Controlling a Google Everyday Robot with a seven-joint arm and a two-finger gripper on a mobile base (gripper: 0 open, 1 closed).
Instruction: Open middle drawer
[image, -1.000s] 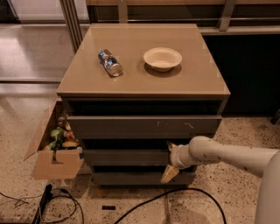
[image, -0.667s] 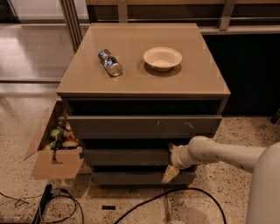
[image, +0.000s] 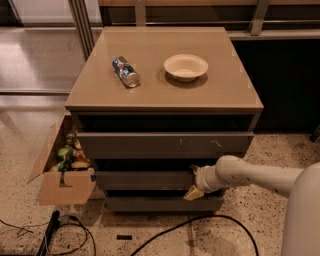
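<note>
The cabinet (image: 165, 90) has three grey-brown drawer fronts. The top one (image: 165, 145) carries small white scratch marks. The middle drawer (image: 142, 180) has a plain flat front and sits about flush with the lowest front (image: 160, 203). My gripper (image: 196, 183) comes in from the right on a white arm (image: 250, 175) and sits at the right end of the middle drawer's front, a pale fingertip (image: 192, 194) hanging down over the gap above the lowest drawer.
On the cabinet top lie a crushed can (image: 126, 71) and a pale bowl (image: 185, 66). An open cardboard box (image: 62, 167) of small items stands left of the cabinet. Black cables (image: 165, 231) run over the speckled floor in front. A dark wall stands at the right.
My gripper's fingers have partly closed: the gripper stays at the right end of the middle drawer and the drawer fronts stand the same.
</note>
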